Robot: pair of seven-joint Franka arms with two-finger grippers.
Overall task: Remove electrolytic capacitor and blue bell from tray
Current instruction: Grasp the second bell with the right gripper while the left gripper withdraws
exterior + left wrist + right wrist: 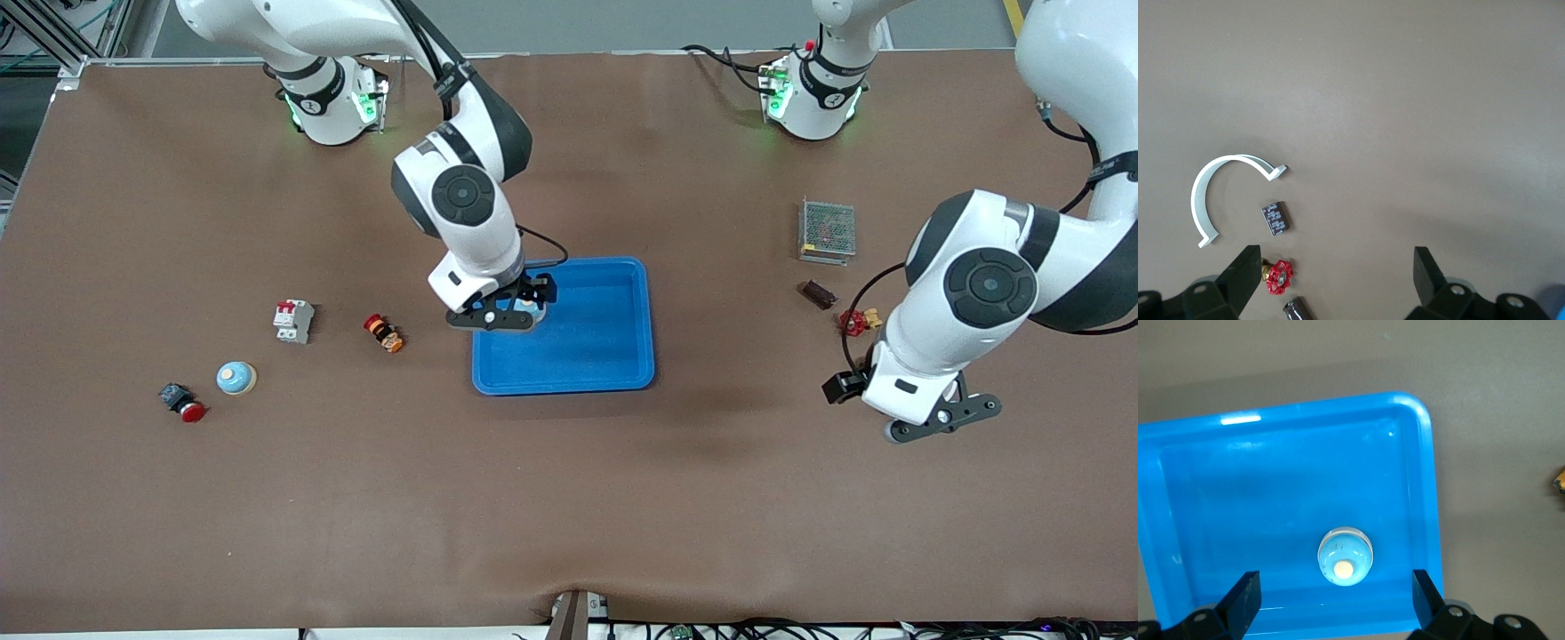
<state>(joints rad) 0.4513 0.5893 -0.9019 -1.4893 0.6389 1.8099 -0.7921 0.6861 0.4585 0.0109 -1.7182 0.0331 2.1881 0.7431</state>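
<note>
Brown table; blue tray mid-table, bell inside.

No legible text: the small dark block beside the red valve wheel carries pale printed lines, too small to read.

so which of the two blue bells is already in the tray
The bell under the right tool, lying loose in the blue tray. The other bell sits on the bare table near the red button.
</note>
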